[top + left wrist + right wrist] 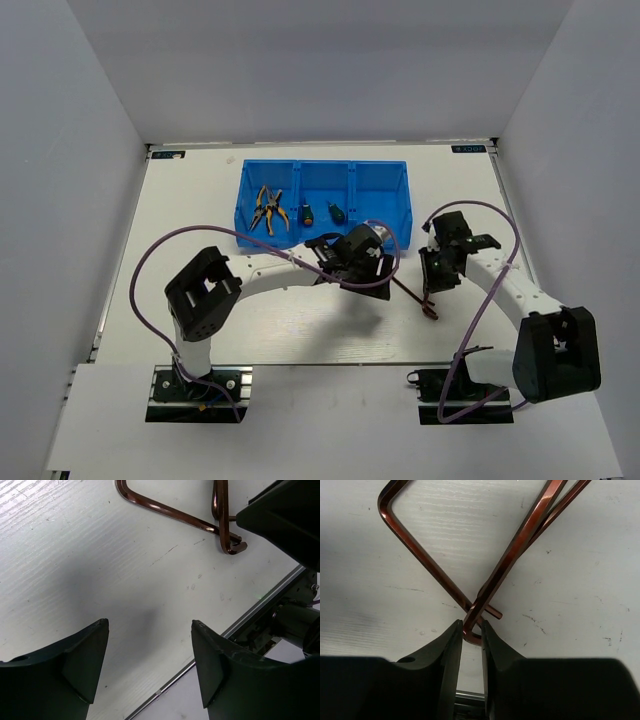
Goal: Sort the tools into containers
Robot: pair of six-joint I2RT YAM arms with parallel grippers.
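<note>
Thin coppery-dark hex keys [520, 545] lie crossed on the white table, also visible as hex keys [426, 304] in the top view and as hex keys [170, 514] at the top of the left wrist view. My right gripper [471, 625] has its jaws a little apart, with the bend of one key between the tips. My left gripper [149, 625] is wide open over bare table, short of the keys. In the blue bin [322, 164], yellow-handled pliers [268, 210] fill the left compartment. Two green screwdrivers [307, 212] lie in the middle one.
The table's near metal edge [260, 611] runs just past the left fingers. The right arm's dark body [290, 520] crowds the upper right of the left wrist view. Purple cables [150, 262] loop beside both arms. Grey walls enclose the table.
</note>
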